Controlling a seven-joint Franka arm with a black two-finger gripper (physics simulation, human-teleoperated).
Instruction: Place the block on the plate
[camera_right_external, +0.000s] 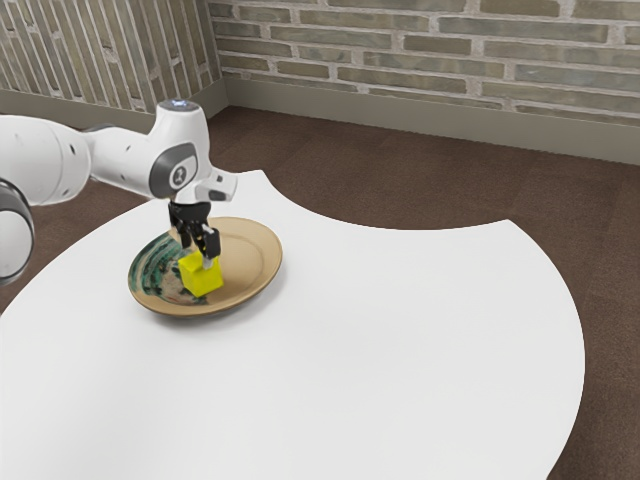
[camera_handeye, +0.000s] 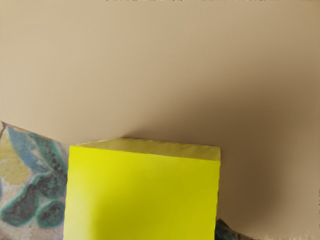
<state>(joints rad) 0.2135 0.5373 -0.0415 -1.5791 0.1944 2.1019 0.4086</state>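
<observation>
Brick walls (camera_right_external: 440, 45) rise behind a brown floor (camera_right_external: 420, 190), and out front it's the white bench (camera_right_external: 400, 340), its rim scooped inward between two pointed corners on the far side. Just in from the corner nearer the arm (camera_right_external: 125, 155) sits the plate (camera_right_external: 255, 250), tan on one part, patterned in green and other colours on another. And there's the yellow block (camera_right_external: 200, 276), over the plate, where patterned and tan parts meet, well in from the bench's edges! Right down at its top comes the gripper (camera_right_external: 202, 254), pointing downward; how far open it is, or whether it has hold of the block, I cannot tell. Over to the wrist view: big yellow face, tan plate around, patterned patch beside it. Whether the block touches the plate, I can't tell.
</observation>
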